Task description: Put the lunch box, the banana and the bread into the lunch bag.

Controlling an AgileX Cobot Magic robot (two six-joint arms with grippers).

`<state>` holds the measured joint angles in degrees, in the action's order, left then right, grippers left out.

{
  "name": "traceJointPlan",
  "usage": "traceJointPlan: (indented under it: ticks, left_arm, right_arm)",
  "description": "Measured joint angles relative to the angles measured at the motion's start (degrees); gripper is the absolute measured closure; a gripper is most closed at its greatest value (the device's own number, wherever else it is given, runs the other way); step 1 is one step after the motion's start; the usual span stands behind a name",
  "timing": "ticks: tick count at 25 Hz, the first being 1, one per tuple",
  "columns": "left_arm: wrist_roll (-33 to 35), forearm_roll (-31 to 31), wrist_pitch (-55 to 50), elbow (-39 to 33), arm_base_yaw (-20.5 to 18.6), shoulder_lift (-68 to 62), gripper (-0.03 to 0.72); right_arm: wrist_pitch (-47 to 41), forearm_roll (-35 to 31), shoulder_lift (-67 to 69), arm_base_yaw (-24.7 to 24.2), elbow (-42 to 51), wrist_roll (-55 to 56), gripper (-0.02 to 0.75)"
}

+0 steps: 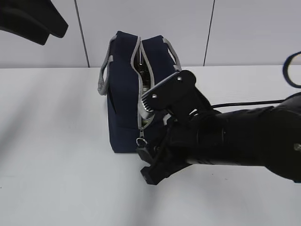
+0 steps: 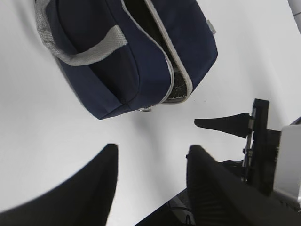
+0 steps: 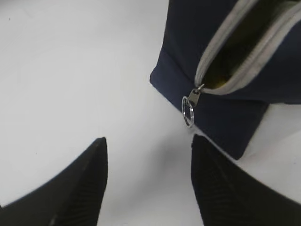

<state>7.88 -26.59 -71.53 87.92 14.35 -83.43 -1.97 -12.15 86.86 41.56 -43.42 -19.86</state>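
Note:
The navy lunch bag (image 1: 124, 94) stands upright on the white table with its grey zipper open along the top and down the near end. The ring pull (image 3: 188, 110) hangs at the low end of the zipper. My right gripper (image 3: 149, 143) is open and empty, low over the table just in front of the ring pull; it also shows in the exterior view (image 1: 148, 162). My left gripper (image 2: 151, 153) is open and empty, high above the table, with the bag (image 2: 136, 52) beyond it. Something yellow, likely the banana, shows inside the bag at the low end of the open zipper; the rest of the bag's inside is too dark to read.
The right arm (image 1: 235, 139) reaches in from the right across the front of the bag. The left arm (image 1: 30, 19) hangs at the top left. Grey strap handles (image 1: 104, 70) stand on both sides of the bag. A wall runs behind the table.

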Motion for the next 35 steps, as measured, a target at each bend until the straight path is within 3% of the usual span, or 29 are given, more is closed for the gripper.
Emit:
traceJointPlan:
  ticks: [11, 28, 35]
  left_arm:
    - [0.0, 0.0, 0.0, 0.0, 0.0, 0.0, 0.344]
    - [0.14, 0.0, 0.0, 0.0, 0.0, 0.0, 0.345]
    - [0.14, 0.0, 0.0, 0.0, 0.0, 0.0, 0.345]
  right_arm:
    - [-5.09, 1.82, 2.11, 0.0, -2.16, -1.57, 0.321]
    - [-2.24, 8.28, 2.62, -0.85, -2.16, -2.14, 0.333]
    - [9.99, 8.17, 3.48, -1.82, 2.24, -2.03, 0.333]
